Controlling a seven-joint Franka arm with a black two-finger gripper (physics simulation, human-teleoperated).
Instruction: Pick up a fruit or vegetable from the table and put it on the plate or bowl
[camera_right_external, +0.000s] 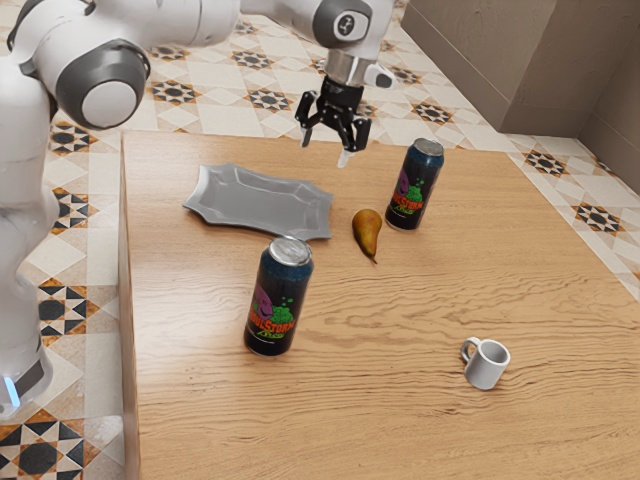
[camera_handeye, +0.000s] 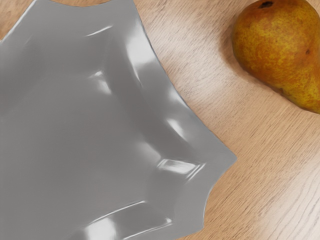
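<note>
As seen in the exterior view, the gripper (camera_right_external: 326, 143) is held above the table (camera_right_external: 400, 410) with its fingers spread and nothing between them; it seems to hang past the far edge of the grey plate (camera_right_external: 258, 200). The pear (camera_right_external: 367, 232) is laid on the wood just beside that plate, between the near can (camera_right_external: 279, 297) and the far can (camera_right_external: 414, 185). From the wrist view, the plate (camera_handeye: 100, 125) is seen below the hand, and the pear (camera_handeye: 280, 50) is found near its scalloped rim, not touching.

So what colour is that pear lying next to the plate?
The pear is yellow-brown with darker russet speckling, clearest in the wrist view.
</note>
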